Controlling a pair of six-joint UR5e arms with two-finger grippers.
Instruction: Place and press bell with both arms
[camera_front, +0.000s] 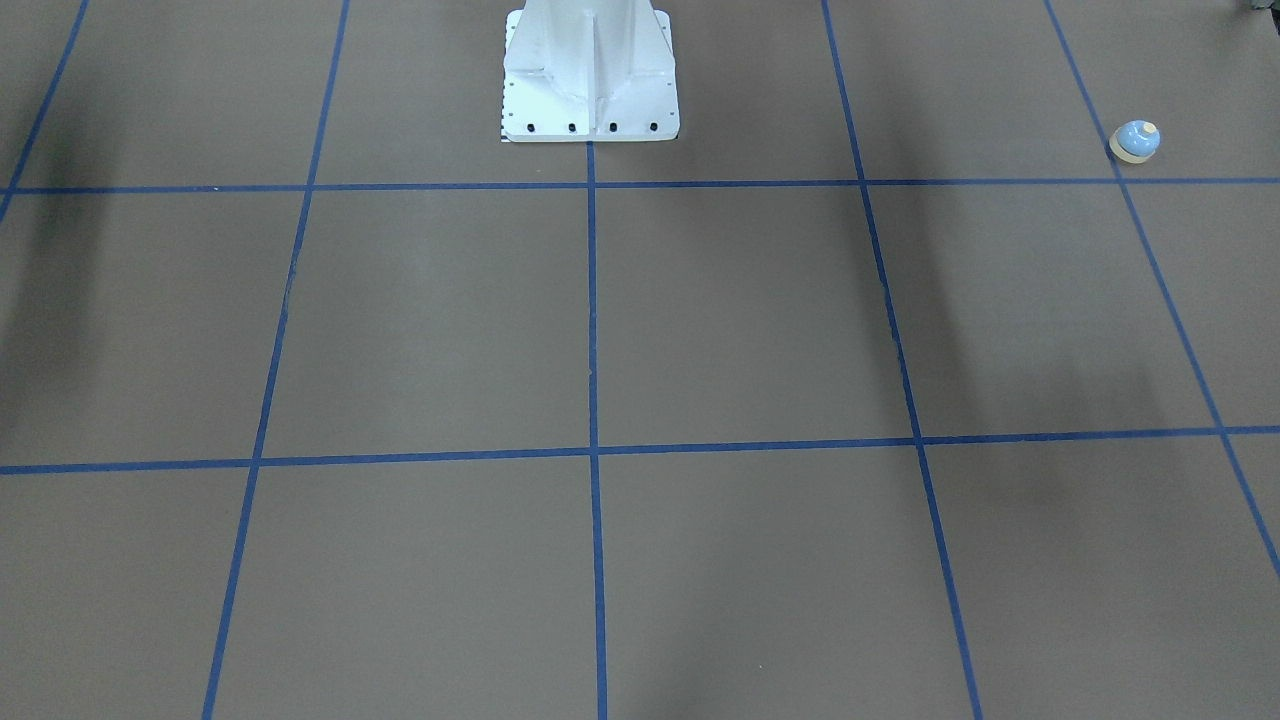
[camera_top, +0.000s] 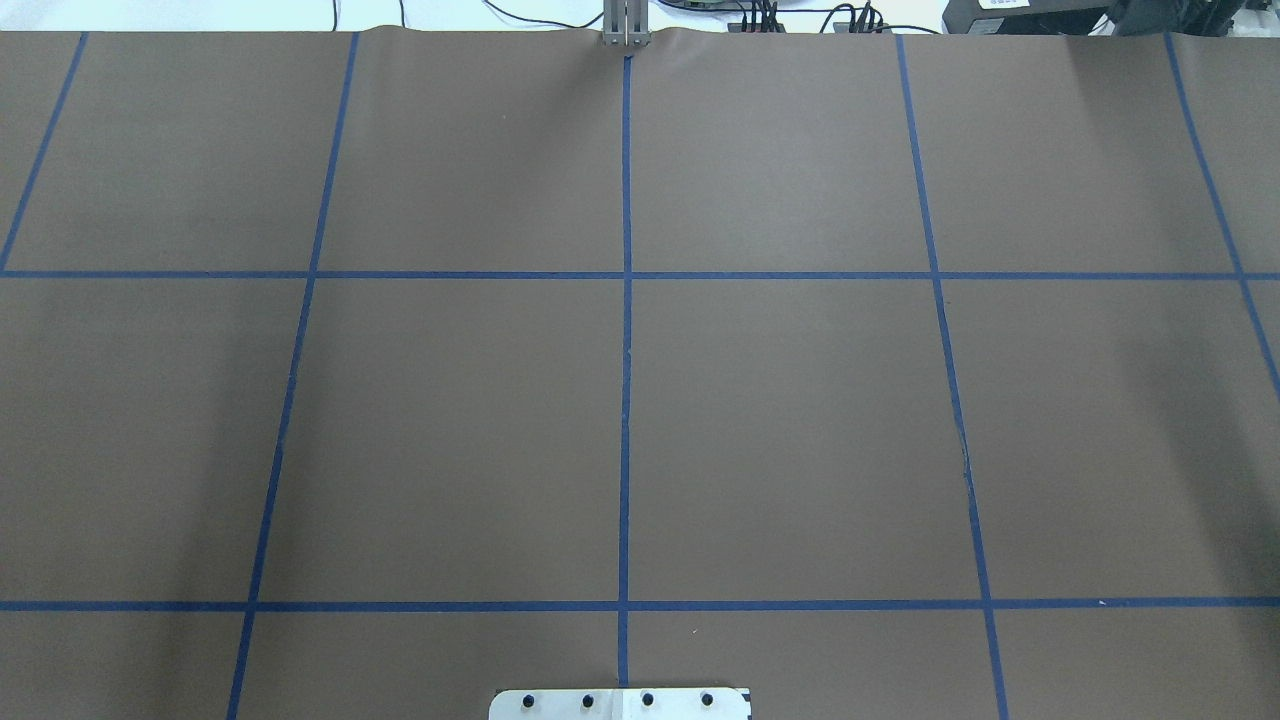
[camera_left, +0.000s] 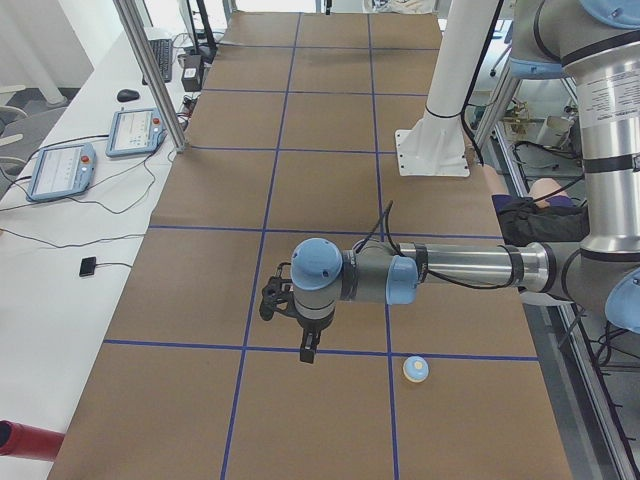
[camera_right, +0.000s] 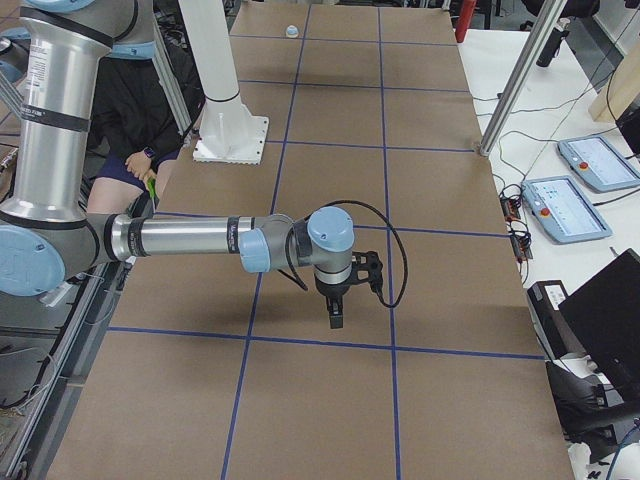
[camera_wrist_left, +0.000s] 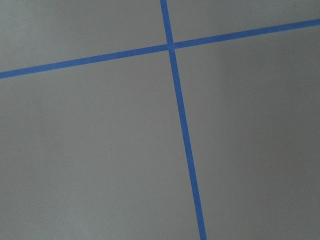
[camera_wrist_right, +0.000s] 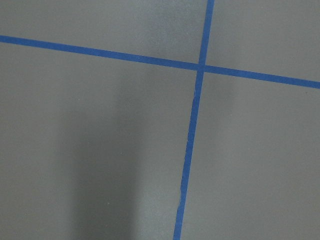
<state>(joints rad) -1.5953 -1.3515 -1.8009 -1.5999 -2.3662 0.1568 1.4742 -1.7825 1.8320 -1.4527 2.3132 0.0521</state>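
The bell (camera_front: 1135, 141) stands upright on the brown table near the end on my left side, in no gripper's hold. It also shows in the exterior left view (camera_left: 416, 369) and, far and small, in the exterior right view (camera_right: 291, 31). My left gripper (camera_left: 308, 352) hangs pointing down above the table, to the left of the bell in that view and apart from it. My right gripper (camera_right: 336, 318) hangs pointing down over the other end of the table. Both show only in side views, so I cannot tell whether they are open or shut. The wrist views show only bare table and blue tape lines.
The white pedestal (camera_front: 590, 80) is bolted at the table's robot-side edge. Blue tape lines grid the table. Tablets (camera_left: 60, 170) and cables lie on a white bench beside an aluminium post (camera_left: 150, 70). A seated person (camera_right: 130, 130) is behind the robot.
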